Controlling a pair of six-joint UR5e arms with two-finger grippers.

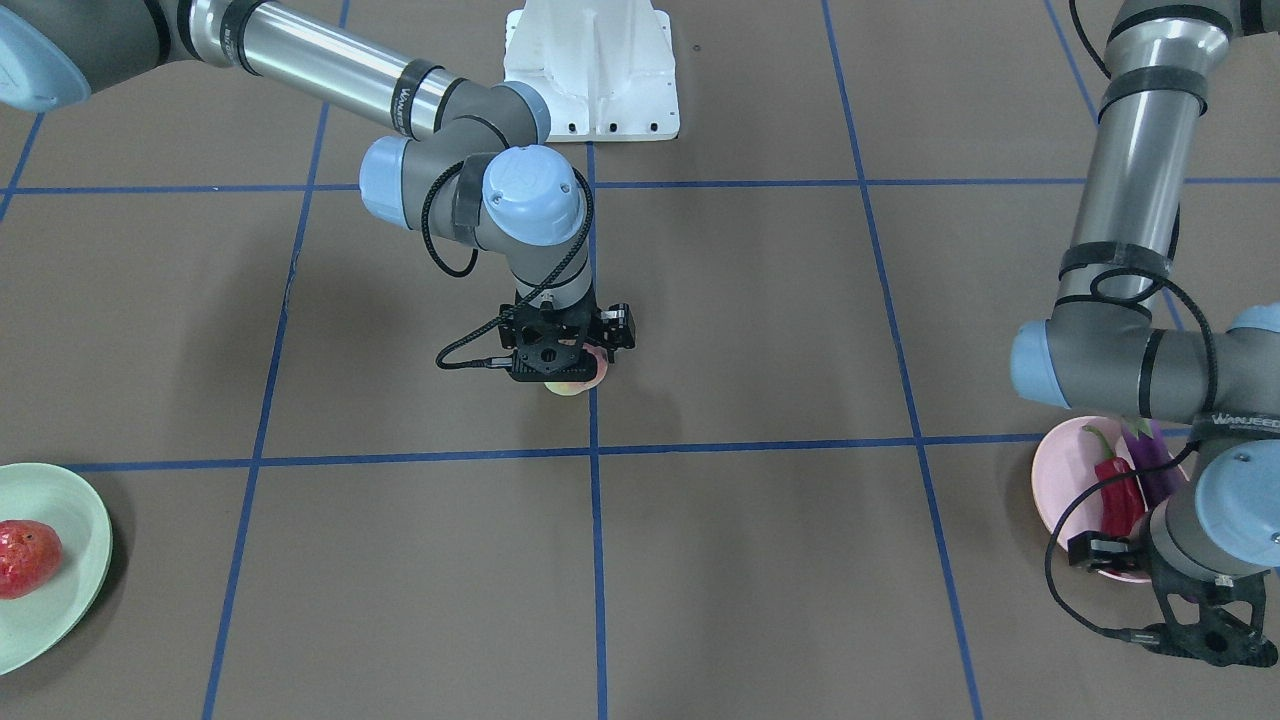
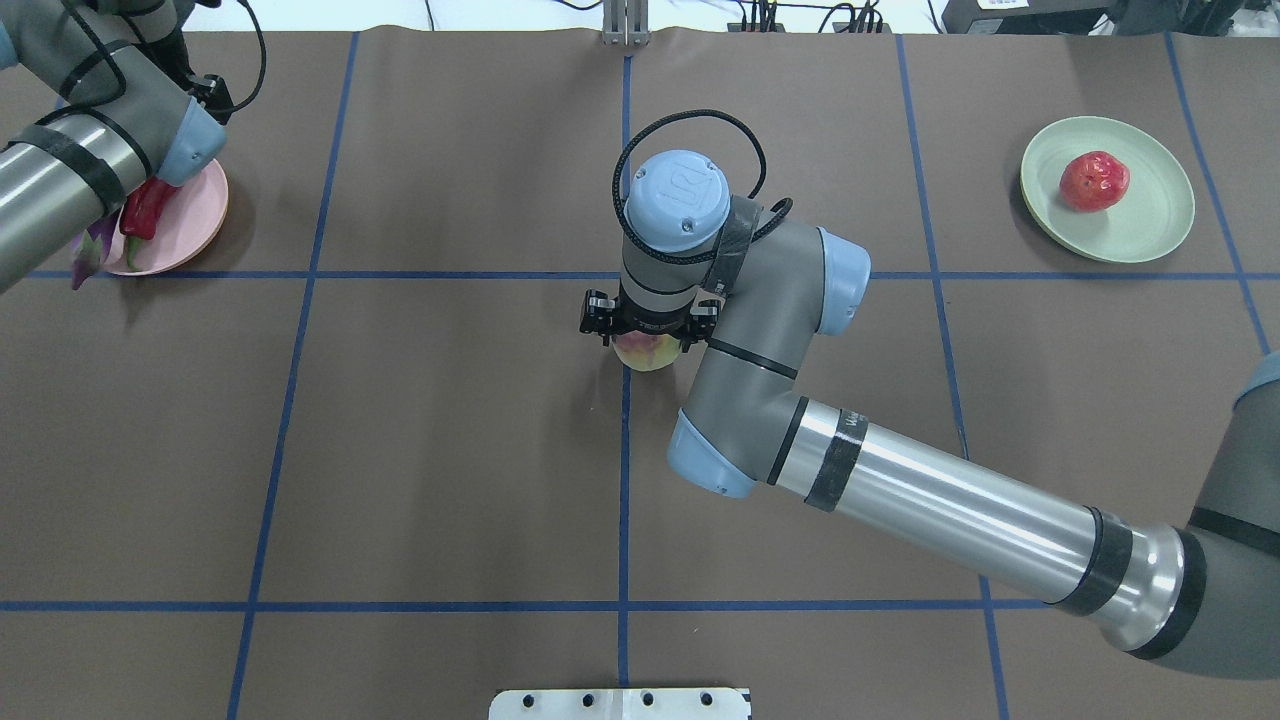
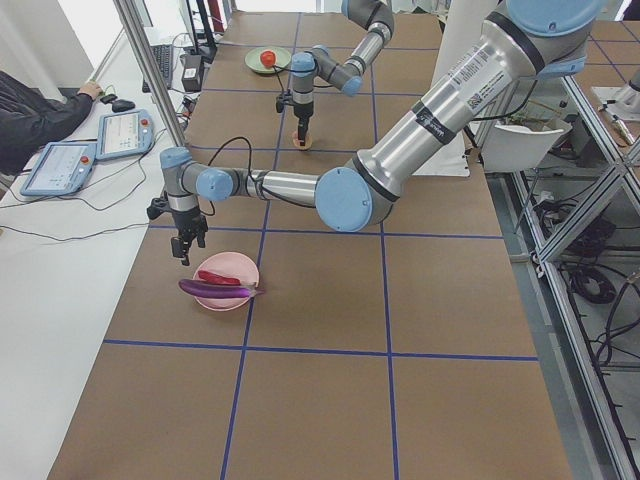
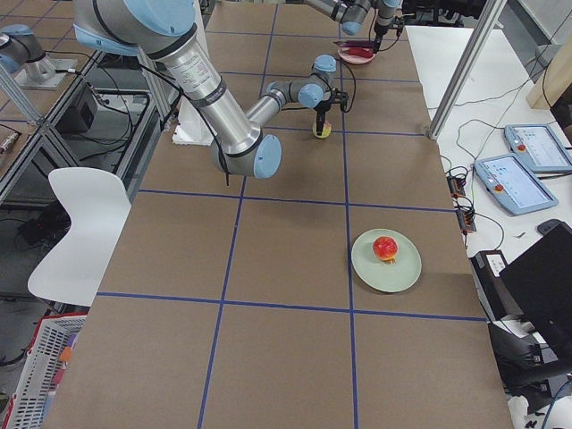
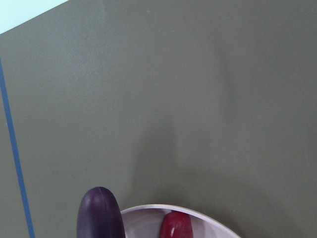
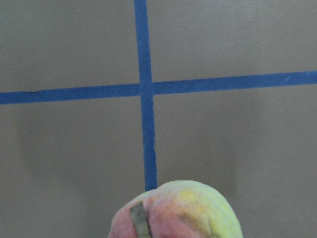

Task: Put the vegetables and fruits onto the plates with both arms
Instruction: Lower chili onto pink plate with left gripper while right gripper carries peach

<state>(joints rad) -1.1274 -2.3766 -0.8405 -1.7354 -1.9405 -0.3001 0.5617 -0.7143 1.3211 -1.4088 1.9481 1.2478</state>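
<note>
— How far along is it?

— Three of four are home, I'd say. The eggplant (image 3: 215,290) and chili pepper (image 1: 1115,485) lie side by side on the pink plate (image 1: 1060,480), and the pomegranate (image 2: 1094,181) sits on the green plate (image 2: 1150,215). Only the peach (image 2: 648,352) is left, out at mid-table on a blue tape line.

— Has the right claw (image 1: 565,362) got it?

— It stands straight over the peach, but the fingers are still apart. The left claw (image 3: 187,250) hangs just beside the pink plate, carrying nothing I can see. It is wide apart.

— Room to move?

— Nothing lies on the table (image 2: 450,450) between peach and green plate, and bare plate shows around the pomegranate. The eggplant overhangs the pink rim, so that arm should lift away gently
</note>
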